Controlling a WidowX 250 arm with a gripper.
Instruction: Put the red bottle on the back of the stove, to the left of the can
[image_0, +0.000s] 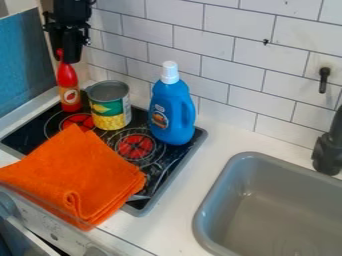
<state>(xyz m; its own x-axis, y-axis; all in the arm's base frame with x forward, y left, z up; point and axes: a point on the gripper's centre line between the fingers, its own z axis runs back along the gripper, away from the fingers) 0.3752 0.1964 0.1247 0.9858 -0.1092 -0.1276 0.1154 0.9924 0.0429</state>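
The black gripper (69, 49) hangs at the upper left, at the top of a red squeeze bottle (69, 82); whether it holds the bottle, I cannot tell. That bottle stands upright at the stove's back left corner. To its right is an opened tin can (110, 107) with a green and yellow label. A blue detergent bottle (172, 110) with a white cap stands upright farther right on the stove. The folded orange cloth (77, 175) lies over the stove's front left part and hangs past its front edge.
The black stovetop (170, 167) has red burner markings and a grey rim. On the right, a grey sink (230, 192) is set into the white counter (180, 212), with a black faucet (327, 152) behind it. A white tiled wall (220, 47) bounds the back, and a blue panel (23, 62) the left.
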